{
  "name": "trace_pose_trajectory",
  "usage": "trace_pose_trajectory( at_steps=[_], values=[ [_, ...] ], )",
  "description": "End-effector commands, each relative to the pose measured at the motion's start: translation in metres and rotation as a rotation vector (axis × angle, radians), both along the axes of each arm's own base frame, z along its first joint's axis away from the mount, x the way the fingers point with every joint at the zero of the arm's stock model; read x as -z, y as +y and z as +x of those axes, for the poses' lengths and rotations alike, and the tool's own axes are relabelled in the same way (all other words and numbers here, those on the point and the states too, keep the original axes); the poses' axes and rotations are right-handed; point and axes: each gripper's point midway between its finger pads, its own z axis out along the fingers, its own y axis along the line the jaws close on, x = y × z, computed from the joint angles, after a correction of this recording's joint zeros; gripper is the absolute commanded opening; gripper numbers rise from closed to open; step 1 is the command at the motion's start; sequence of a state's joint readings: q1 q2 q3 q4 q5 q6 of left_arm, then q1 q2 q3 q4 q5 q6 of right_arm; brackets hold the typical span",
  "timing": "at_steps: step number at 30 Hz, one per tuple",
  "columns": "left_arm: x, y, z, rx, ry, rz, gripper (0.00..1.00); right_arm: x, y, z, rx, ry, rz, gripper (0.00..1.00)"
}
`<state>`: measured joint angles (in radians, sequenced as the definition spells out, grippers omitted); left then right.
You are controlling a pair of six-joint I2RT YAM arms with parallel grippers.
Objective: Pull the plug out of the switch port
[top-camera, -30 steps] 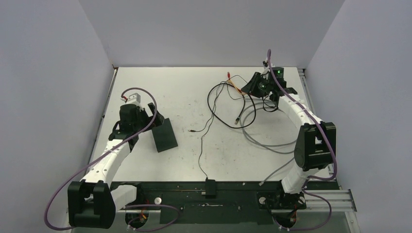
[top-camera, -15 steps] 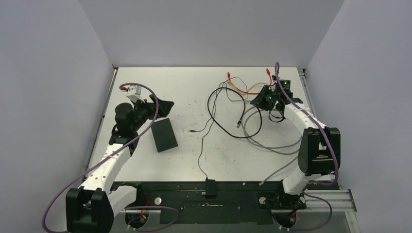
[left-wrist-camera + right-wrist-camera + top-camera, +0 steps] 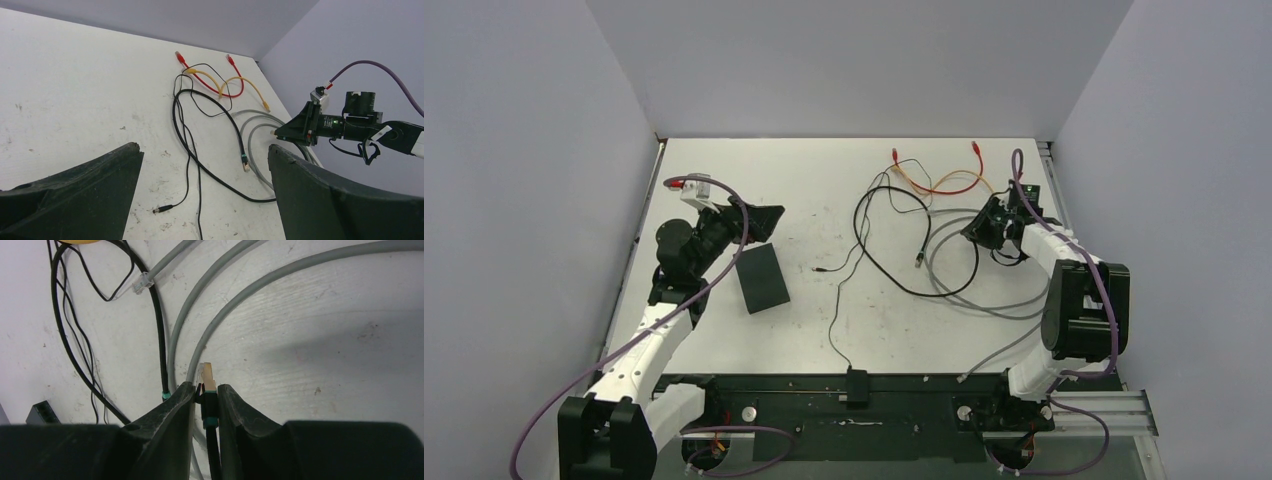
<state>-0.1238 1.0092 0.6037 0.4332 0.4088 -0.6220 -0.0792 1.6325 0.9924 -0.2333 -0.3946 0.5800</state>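
Note:
The switch (image 3: 761, 278), a flat black box, lies on the white table at the left, and no cable runs into it. My left gripper (image 3: 765, 218) hovers just behind it, open and empty; in the left wrist view the gripper (image 3: 202, 148) frames the tangle of cables. At the right, my right gripper (image 3: 977, 231) is shut on the plug (image 3: 206, 374), a clear connector on a black cable with a teal band. The plug sticks out past the right gripper's fingertips (image 3: 186, 390) just above the grey cables. The black cable's other end (image 3: 916, 260) lies loose on the table.
Grey cable loops (image 3: 984, 300) lie under and near the right gripper. Red and yellow patch cables (image 3: 944, 182) sit at the back. A thin black wire with a barrel tip (image 3: 817, 270) leads to a small black block (image 3: 857, 385) at the near edge. Walls close in on three sides.
My right gripper has moved nearer and to the right with the plug, dragging the black cable along. The left gripper has lifted off the switch and swung back.

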Motion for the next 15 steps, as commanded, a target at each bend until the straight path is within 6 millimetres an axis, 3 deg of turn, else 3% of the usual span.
trace_pose_trajectory(
  at_steps=[1, 10, 15],
  values=[
    [-0.019, 0.0, -0.005, -0.001, -0.078, -0.02, 0.96, 0.008, -0.014, -0.001, 0.015, 0.035, -0.085, 0.24],
    [-0.016, 0.0, -0.002, -0.003, -0.065, -0.016, 0.96, 0.01, -0.026, -0.004, 0.025, 0.054, -0.155, 0.33],
    [-0.016, 0.0, 0.0, -0.005, -0.062, -0.019, 0.96, 0.005, -0.031, -0.002, 0.031, 0.044, -0.183, 0.46]
  ],
)
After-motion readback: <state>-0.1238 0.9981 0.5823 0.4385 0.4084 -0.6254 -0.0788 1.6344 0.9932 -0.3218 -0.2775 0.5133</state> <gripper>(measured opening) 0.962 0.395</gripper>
